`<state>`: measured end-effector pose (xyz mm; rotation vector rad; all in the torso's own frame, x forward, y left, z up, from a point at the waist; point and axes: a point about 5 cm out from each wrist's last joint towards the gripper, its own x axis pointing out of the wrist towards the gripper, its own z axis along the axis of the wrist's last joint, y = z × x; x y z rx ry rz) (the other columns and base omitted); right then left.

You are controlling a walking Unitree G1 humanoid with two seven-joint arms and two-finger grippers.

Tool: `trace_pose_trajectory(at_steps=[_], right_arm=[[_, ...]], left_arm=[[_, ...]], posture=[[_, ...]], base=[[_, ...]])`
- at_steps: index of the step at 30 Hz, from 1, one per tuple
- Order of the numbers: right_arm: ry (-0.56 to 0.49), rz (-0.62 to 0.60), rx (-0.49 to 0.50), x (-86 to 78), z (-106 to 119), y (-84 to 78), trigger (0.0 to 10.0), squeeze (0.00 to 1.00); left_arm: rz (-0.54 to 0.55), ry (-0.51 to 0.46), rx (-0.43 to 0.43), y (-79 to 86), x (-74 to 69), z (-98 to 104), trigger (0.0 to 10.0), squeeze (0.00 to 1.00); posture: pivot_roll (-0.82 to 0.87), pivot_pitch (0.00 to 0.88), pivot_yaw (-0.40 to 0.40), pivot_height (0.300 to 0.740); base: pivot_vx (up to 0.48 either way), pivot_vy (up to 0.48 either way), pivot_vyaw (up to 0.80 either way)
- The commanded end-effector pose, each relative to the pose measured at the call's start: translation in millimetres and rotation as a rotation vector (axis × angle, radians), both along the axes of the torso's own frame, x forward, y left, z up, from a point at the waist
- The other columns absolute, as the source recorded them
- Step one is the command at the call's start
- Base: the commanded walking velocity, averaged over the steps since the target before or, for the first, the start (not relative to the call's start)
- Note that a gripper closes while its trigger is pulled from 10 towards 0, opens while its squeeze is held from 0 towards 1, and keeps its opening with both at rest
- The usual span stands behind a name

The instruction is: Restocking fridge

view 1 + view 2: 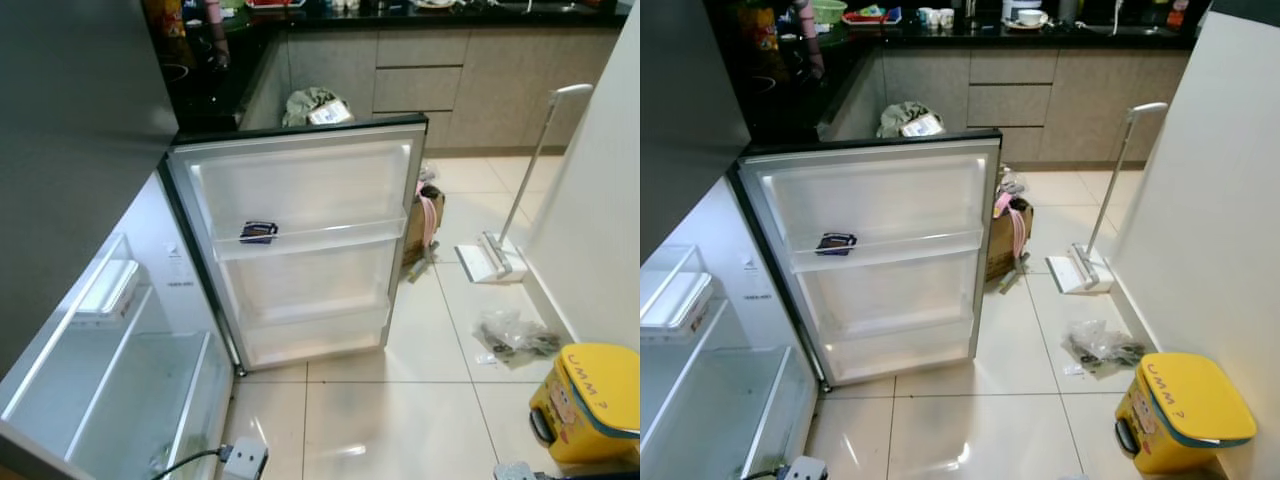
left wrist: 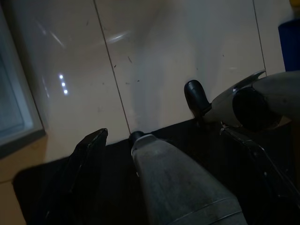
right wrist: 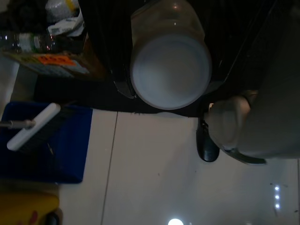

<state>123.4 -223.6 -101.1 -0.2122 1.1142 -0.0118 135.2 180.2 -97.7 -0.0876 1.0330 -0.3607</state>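
Note:
The fridge stands open at my left, its door (image 1: 300,190) swung wide toward me. A small dark packet (image 1: 258,232) lies on the upper door shelf (image 1: 320,240); the lower door shelves are bare. Inside, a white tray (image 1: 105,290) rests on a glass shelf (image 1: 120,360). In the right wrist view my right gripper (image 3: 167,87) is shut on a clear jar with a white lid (image 3: 169,70), held low over the floor tiles. My left gripper (image 2: 117,154) hangs in shade above the tiles, beside my grey leg.
A yellow pedal bin (image 1: 590,400) stands at the right wall, with a crumpled plastic bag (image 1: 515,335), a white mop (image 1: 500,255) and a cardboard box (image 1: 425,220) beyond. Part of my left arm shows by the fridge foot. A blue crate (image 3: 47,140) and groceries (image 3: 42,42) sit at my right.

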Motion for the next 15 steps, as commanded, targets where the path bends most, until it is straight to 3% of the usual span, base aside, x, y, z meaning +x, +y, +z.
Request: trace_pose_trajectory(at_steps=[1, 15], right_arm=[[-0.024, 0.005, -0.004, 6.2, 2.5, -1.2, 10.0, 0.0], [-0.001, 0.007, 0.008, 0.4, -0.1, 1.5, 10.0, 0.0]], left_arm=[[0.016, 0.013, 0.005, 0.6, -1.9, -1.1, 10.0, 0.0], [0.042, 0.009, 0.019, 1.8, -2.5, -1.5, 10.0, 0.0]], posture=[[0.01, 0.0, -0.006, 0.738], [0.01, 0.0, -0.005, 0.738]], base=[[0.0, -0.469, 0.0], [0.0, 0.0, 0.0]])
